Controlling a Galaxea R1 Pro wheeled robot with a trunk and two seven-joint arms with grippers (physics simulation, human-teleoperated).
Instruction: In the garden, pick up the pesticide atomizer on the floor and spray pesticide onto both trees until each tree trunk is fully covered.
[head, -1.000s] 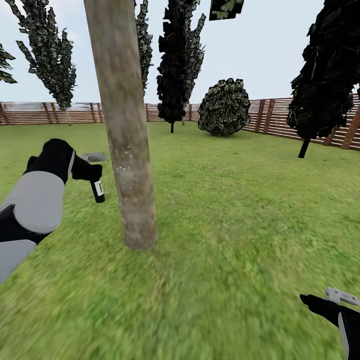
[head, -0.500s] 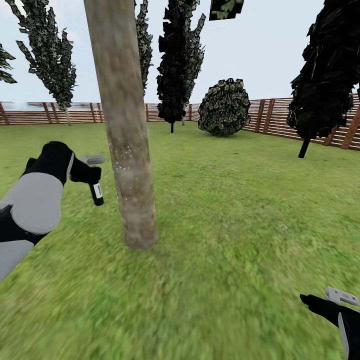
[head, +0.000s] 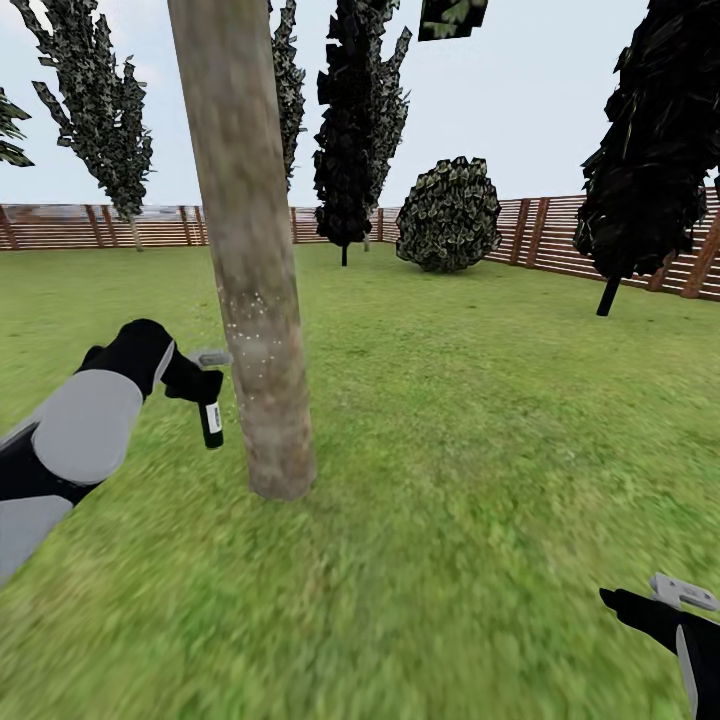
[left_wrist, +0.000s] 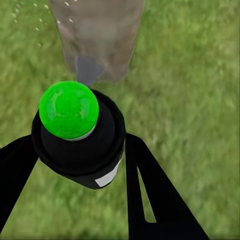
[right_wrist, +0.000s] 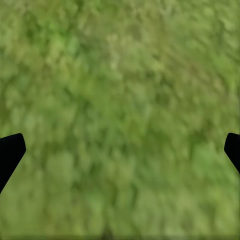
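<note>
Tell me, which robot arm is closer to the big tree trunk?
Left. The left gripper, holding the pesticide atomizer, is right beside the tree trunk. The right gripper hangs far off over the grass.

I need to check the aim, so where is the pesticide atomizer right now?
In the head view the pesticide atomizer hangs from the left tool, low on the left, just beside the near tree trunk above the grass.

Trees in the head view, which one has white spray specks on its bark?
The thick grey-brown trunk right in front, beside the left tool holding the black sprayer. White specks dot its bark at mid-height; the dark thin-trunked trees by the fence show none.
</note>
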